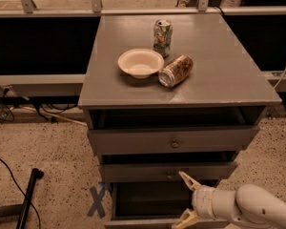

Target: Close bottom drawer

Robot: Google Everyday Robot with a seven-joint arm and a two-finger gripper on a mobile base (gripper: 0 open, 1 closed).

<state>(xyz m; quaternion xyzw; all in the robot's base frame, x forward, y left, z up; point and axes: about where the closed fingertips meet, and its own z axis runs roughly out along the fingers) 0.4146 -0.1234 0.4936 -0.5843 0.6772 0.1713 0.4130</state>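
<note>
The bottom drawer (148, 202) is the lowest of three grey drawers in the cabinet. It stands pulled out, its dark inside showing, and its thin front runs along the frame's lower edge. My gripper (186, 199) comes in from the lower right on a white arm. Its two tan fingers are spread wide, one fingertip (185, 177) up near the middle drawer's front, the other down at the bottom drawer's front edge. It holds nothing.
The middle drawer (167, 171) and top drawer (174, 140), both with small knobs, stick out slightly. On the cabinet top (229, 75) stand a white bowl (140, 63), an upright can (162, 31) and a can lying on its side (176, 70). A black pole (28, 194) lies on the floor at left, beside a blue X (98, 200).
</note>
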